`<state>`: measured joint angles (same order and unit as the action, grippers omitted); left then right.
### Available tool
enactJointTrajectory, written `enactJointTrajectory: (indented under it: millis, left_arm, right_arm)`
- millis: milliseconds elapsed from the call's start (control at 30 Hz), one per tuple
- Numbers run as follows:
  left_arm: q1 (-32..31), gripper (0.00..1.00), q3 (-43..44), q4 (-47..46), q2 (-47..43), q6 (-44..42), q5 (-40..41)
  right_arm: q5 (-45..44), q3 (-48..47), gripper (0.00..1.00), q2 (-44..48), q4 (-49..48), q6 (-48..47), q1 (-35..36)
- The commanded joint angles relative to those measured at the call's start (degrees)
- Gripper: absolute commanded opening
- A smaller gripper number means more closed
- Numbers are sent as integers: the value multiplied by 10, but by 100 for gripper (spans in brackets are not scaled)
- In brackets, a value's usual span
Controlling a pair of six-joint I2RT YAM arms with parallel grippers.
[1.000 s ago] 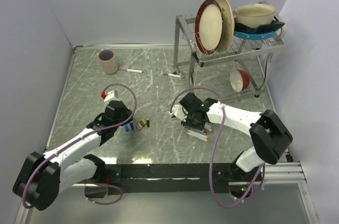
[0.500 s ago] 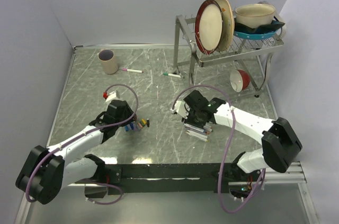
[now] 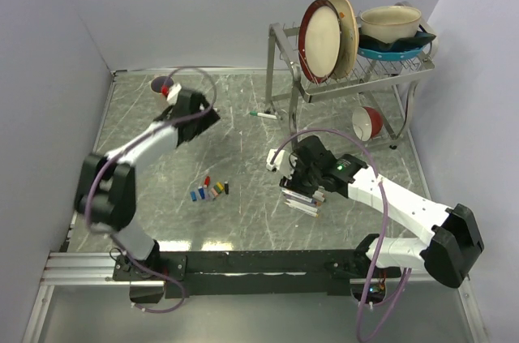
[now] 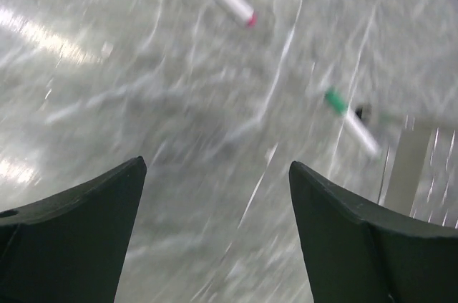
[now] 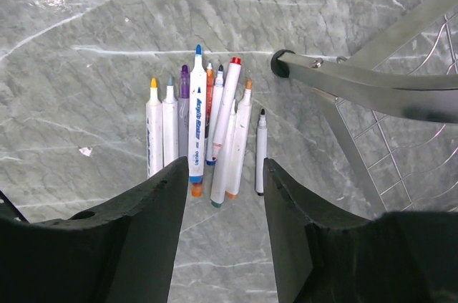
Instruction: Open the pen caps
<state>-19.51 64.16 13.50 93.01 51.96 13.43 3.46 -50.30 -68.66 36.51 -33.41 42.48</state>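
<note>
Step in hand, as I read it: reaching for the next capped pen. Most are done. A row of loose caps [image 3: 209, 191] lies left of centre, toward the near edge of the counter [image 3: 243, 156], touched by nothing.

Two pens look capped, both toward the far edge:
- pink cap [image 4: 250, 19] on a white pen near the far-left corner, hidden under the arm in the overhead view
- green cap [image 4: 333, 99] on a pen [image 3: 263, 115] lying just beside the dish rack [image 3: 284, 67] foot

Left arm is stretched long toward the far-left corner, wrist low, beside the cup [image 3: 159, 81]. Left gripper [image 4: 216, 167] is spread wide with nothing between the fingers. It hangs over bare counter, short of both pens; the wrist view is blurred.

Right arm is bent over the centre-right, hovering above the bundle of uncapped markers [image 5: 207, 131], tips bare, lying side by side. Right gripper [image 5: 225, 167] is parted, empty, and not touching them.

Next move probably calls for the left gripper to line up across a barrel, come down and pinch it — then the right has to come over to pull the cap. Thin pen flat on the stone, so a slip or roll is likely.
</note>
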Motion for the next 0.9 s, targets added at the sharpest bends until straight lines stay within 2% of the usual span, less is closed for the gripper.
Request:
enactJointTrajectory:
  millis: [0,33,67,100,133,167,200,267,633,867]
  left_arm:
    - [2,84,206,179,117,69,62]
    - [2,83,238,208,165,80,89]
    - [3,78,272,237,189,94,105]
    - [3,74,347,313,215,122,124]
    - [5,68,388,351,266,134,154]
    - [7,57,462,382,290,149,168]
    - [8,56,492,426,313,148,173]
    - [10,56,537,435,353,138,172]
    - [31,60,568,390,408,105,161]
    - [36,70,566,328,416,53,143]
  right_arm:
    - [8,4,54,16,-14,-7,-1]
    - [9,5,54,20,-14,-9,0]
    - [9,5,54,22,-14,-7,1]
    - [10,6,54,25,-14,-8,1]
    - [10,6,55,30,-16,-7,0]
    - [8,8,54,32,-16,-8,1]
    - [7,8,55,34,-18,-7,1]
    - [0,10,55,36,-20,-7,2]
    - [-10,13,55,23,-22,-6,4]
    - [-11,13,55,13,-22,-5,7]
